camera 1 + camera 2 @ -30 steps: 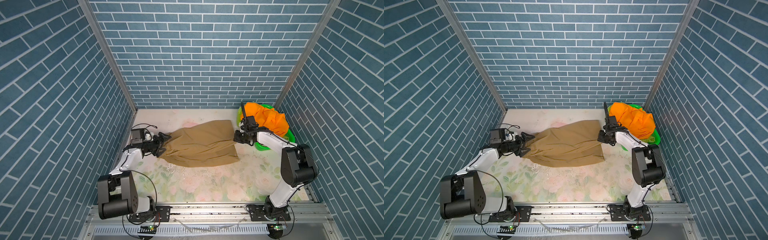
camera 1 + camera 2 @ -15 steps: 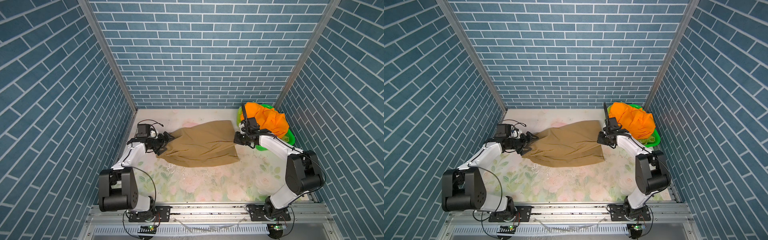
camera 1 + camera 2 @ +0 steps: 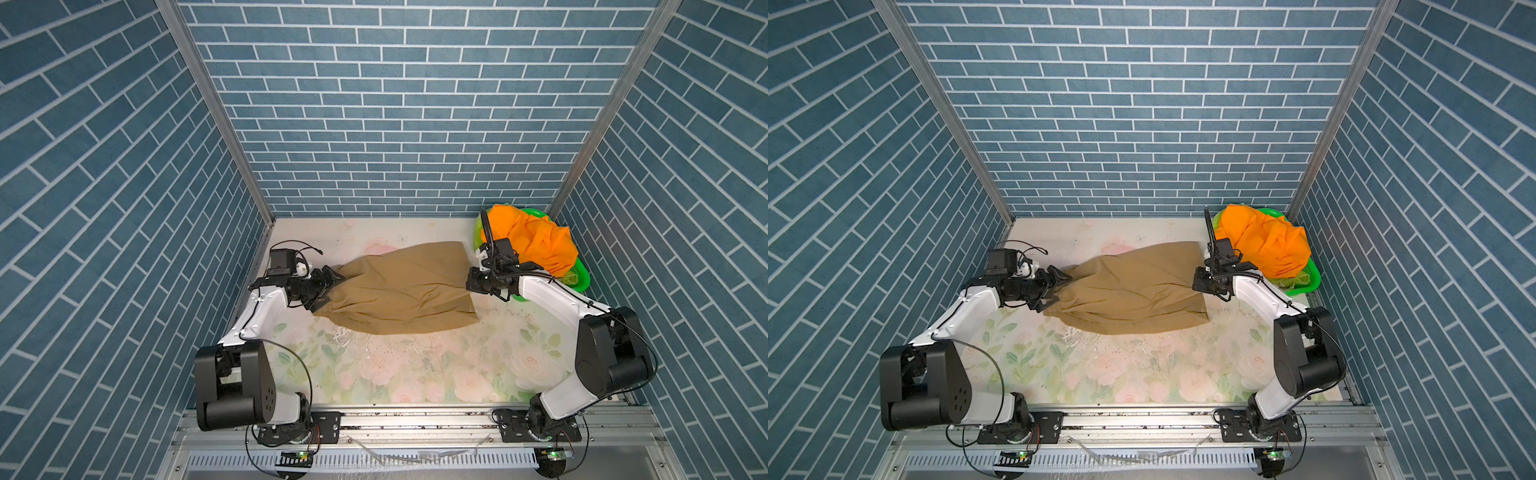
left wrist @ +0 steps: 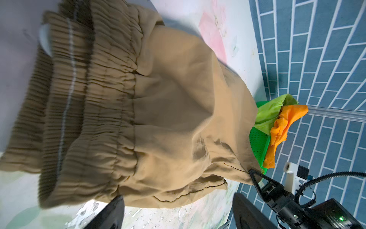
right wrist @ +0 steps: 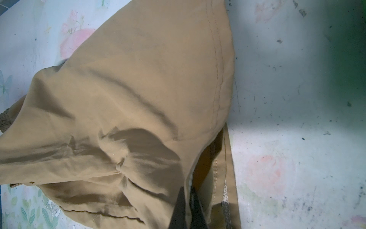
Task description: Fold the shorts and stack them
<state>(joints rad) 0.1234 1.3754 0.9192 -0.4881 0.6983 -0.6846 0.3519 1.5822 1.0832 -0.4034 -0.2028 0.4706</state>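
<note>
We see the tan shorts [image 3: 403, 291] lying across the middle of the flowered counter [image 3: 415, 374]. Their waistband points toward the left arm [image 3: 262, 311] and their leg hems toward the right arm [image 3: 548, 297]. The gathered elastic waistband is bunched narrow. From there the cloth fans out wider to the stitched hems, with soft creases running along its length.

The left jaws stand apart, one finger on either side of the waistband end; we cannot tell whether they touch it. The right jaws are pressed together on the hem edge of the tan shorts, holding the top layer raised so that the inside shows.

In the far right corner a green perforated basket [image 3: 577, 278] holds the orange shorts [image 3: 532, 241], heaped above its rim. The lime green shorts [image 4: 271, 111] are crumpled beneath them. The right arm's wrist lies between the basket and the tan shorts. The counter nearer us is scuffed and speckled.
</note>
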